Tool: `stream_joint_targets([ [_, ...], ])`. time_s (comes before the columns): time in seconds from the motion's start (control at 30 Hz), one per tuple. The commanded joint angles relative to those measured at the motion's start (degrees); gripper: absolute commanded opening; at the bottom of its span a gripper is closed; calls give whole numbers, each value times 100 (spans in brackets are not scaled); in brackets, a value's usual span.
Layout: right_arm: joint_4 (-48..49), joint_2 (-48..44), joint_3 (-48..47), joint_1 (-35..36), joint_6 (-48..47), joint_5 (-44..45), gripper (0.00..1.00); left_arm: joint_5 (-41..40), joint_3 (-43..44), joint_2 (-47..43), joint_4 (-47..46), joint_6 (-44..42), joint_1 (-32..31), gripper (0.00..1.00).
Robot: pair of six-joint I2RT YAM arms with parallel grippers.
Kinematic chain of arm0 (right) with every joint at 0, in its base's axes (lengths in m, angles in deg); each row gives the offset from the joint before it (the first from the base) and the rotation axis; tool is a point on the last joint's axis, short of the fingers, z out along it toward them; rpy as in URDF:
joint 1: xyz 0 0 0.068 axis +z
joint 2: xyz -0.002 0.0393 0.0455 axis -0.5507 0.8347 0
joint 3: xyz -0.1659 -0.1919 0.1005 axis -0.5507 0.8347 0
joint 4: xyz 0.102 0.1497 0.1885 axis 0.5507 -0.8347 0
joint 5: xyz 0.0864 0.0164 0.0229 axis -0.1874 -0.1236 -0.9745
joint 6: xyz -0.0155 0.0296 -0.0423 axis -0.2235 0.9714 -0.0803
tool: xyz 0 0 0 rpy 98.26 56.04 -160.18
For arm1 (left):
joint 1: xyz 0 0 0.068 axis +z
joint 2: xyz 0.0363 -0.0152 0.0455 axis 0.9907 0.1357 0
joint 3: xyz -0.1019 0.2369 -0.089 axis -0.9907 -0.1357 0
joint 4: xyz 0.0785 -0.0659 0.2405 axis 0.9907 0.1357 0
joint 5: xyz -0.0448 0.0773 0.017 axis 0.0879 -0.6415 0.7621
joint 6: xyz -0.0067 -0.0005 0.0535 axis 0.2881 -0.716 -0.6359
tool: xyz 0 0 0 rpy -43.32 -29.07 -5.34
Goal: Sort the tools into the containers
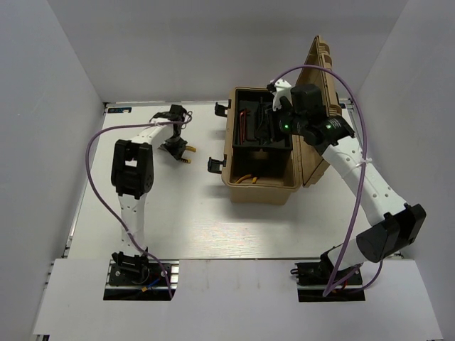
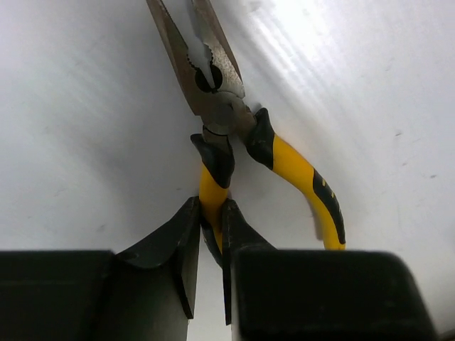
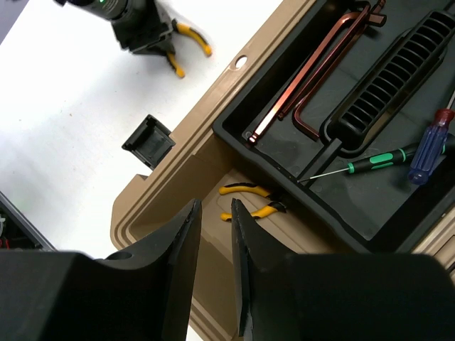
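Note:
My left gripper (image 2: 211,213) is shut on one handle of yellow-and-black pliers (image 2: 291,167) that lie on the white table; both show in the top view, the gripper (image 1: 174,144) and the pliers (image 1: 187,151), left of the toolbox. The tan toolbox (image 1: 259,190) stands open. My right gripper (image 3: 215,206) hovers over it, slightly open and empty. Below it a second pair of pliers (image 3: 249,202) lies on the box floor. The black tray (image 3: 370,213) holds brown hex keys (image 3: 320,71), a blue-handled screwdriver (image 3: 430,153) and a green-handled one (image 3: 384,158).
The toolbox lid (image 1: 320,78) stands upright on the box's right side. Black latches (image 1: 215,165) stick out from its left wall, one also in the right wrist view (image 3: 148,141). White walls enclose the table on three sides.

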Motion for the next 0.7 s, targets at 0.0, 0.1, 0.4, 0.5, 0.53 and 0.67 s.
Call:
stream_joint_targets([
  [0.0,239,-244,50,5,45,-56,30,-131,-789,-667,-159,-83,3,4],
  [0.1,248,-271,102,-12,-86,-188,44,-131,-1415,-1630,-773,-582,-49,0],
  [0.4,283,-341,182,-4,-228,-356,41,1339,-3271,-4904,-3770,-3192,-111,0],
  [0.5,274,-315,173,-4,-262,-329,36,3535,-3359,-5090,-4587,-4124,-111,0],
  [0.53,257,-315,164,-4,-323,-251,32,4039,-3228,-5012,-4781,-4379,-163,0],
  [0.67,143,-376,-2,5,-595,197,0,6053,-2998,-4519,-5029,-4924,-382,0],
])
